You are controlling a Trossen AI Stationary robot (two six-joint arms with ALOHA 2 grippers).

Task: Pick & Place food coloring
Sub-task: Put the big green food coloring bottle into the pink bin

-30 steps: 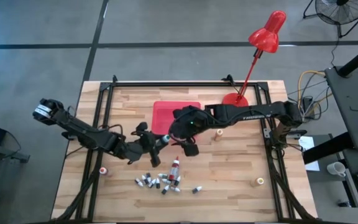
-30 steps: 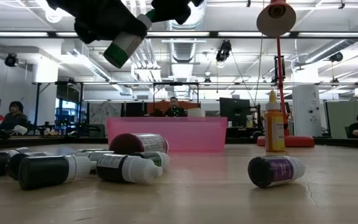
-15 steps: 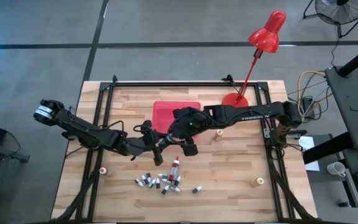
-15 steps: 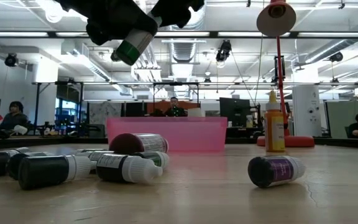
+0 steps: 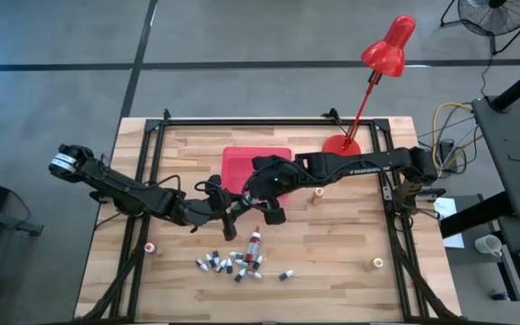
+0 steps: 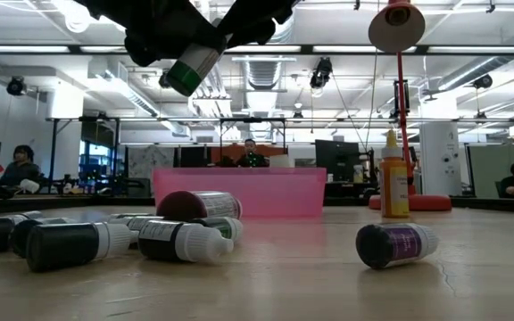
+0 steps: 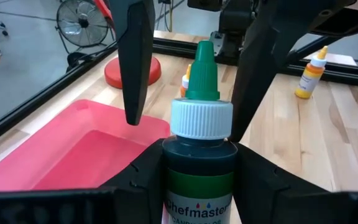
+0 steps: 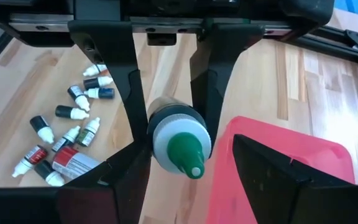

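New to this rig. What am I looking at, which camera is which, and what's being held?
Two dark robot arms work at a wooden table. One camera looks straight down, one sits at table height, and one rides on each wrist. The left gripper holds a green-tipped, white-capped food coloring bottle in the air, beside the shallow red plastic tray. The right gripper is open, with a finger on either side of that bottle's tip, seemingly for a handover. A heap of small white-capped vials lies on the table near a red desk lamp.
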